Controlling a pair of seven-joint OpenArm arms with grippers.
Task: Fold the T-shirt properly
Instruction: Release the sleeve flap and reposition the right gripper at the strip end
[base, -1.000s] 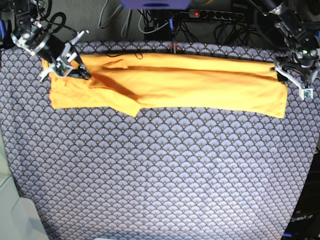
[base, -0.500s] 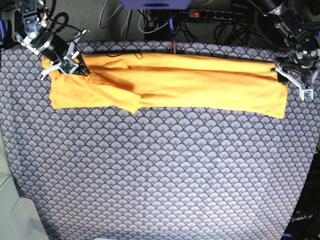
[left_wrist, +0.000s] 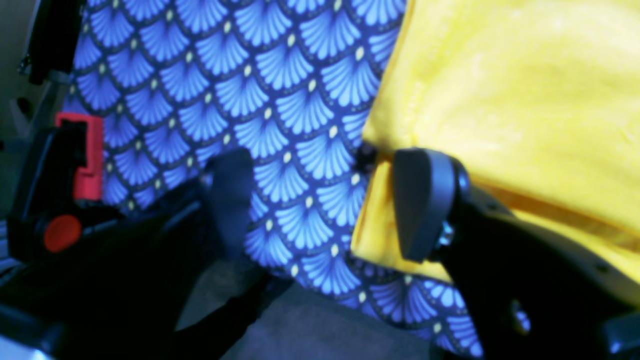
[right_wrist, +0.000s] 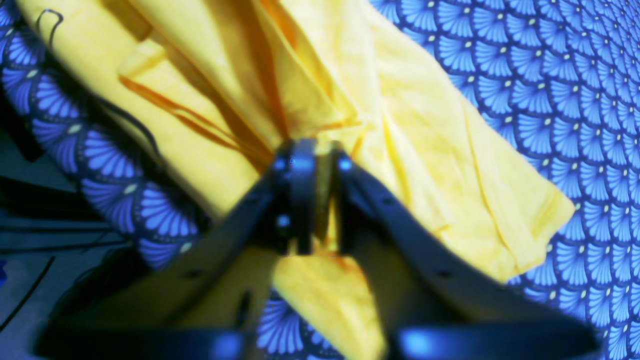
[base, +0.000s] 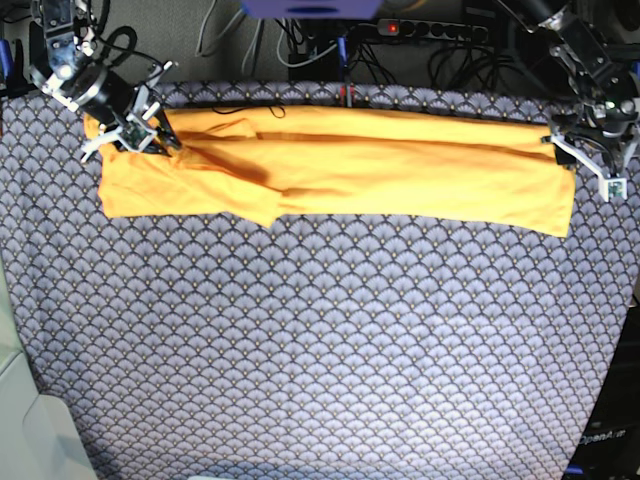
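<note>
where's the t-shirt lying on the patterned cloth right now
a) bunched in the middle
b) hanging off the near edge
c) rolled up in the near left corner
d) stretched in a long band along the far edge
d: in the base view the T-shirt runs as one long folded band across the far side of the patterned cloth, from one arm to the other.

blur: both wrist views were soft | cut off: T-shirt (left_wrist: 525, 100) ran past the frame edges | hidden: right claw (right_wrist: 316, 165) covered the cloth fold behind it
</note>
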